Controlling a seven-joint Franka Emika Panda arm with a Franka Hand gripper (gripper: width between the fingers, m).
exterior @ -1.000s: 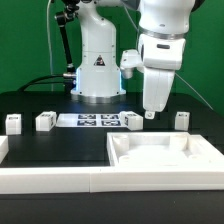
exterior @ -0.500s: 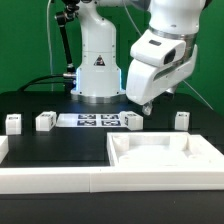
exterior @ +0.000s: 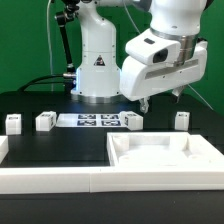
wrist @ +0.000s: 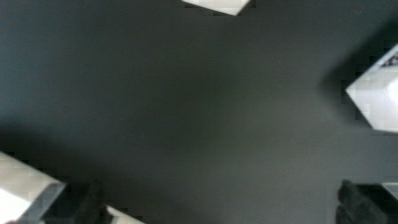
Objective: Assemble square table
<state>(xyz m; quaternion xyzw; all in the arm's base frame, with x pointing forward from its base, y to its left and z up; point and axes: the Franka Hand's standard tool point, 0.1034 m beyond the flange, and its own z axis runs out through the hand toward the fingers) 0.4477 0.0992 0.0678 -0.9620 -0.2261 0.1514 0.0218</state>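
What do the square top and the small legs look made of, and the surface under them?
Square top: likely rigid white plastic, matte, crisp raised rim. Legs: seemingly the same matte white plastic, blocky. Work surface: black, dull, no glare; cloth or mat, cannot tell.

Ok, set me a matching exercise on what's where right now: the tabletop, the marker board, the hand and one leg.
Things:
1. large white plastic square tabletop
2. thin flat white marker board
3. robot's hand
4. small white block leg farthest from the tabletop

Places or states:
A. lying flat in the back row, legs on both sides
B. end of the back row, exterior view's left
C. in front, toward the exterior view's right
D. raised in the air, open, empty

Pairs: 1-C, 2-A, 3-D, 4-B
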